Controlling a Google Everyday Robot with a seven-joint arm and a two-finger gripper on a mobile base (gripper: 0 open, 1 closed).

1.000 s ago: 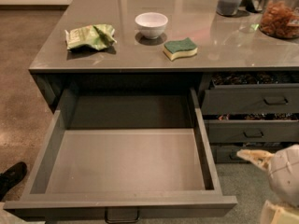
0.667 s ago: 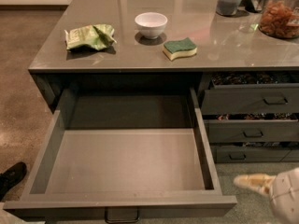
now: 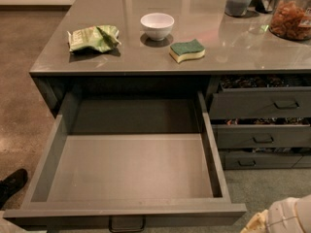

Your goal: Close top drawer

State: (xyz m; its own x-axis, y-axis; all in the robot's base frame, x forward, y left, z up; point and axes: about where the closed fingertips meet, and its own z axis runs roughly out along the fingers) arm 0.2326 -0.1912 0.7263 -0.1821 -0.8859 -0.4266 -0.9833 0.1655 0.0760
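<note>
The top drawer is pulled far out from under the grey counter. Its inside is bare smooth grey. Its front edge runs along the bottom of the view, with a small dark loop handle at the centre. The gripper shows only as a pale tip at the bottom right corner, next to the white arm, just right of the drawer's front right corner and apart from the handle.
On the counter lie a green packet, a white bowl, a green-yellow sponge, and jars at the back right. Narrower drawers stand slightly open at right. A dark shoe is at left.
The arm and gripper have dropped lower, mostly out of the frame. The drawer has not moved.
</note>
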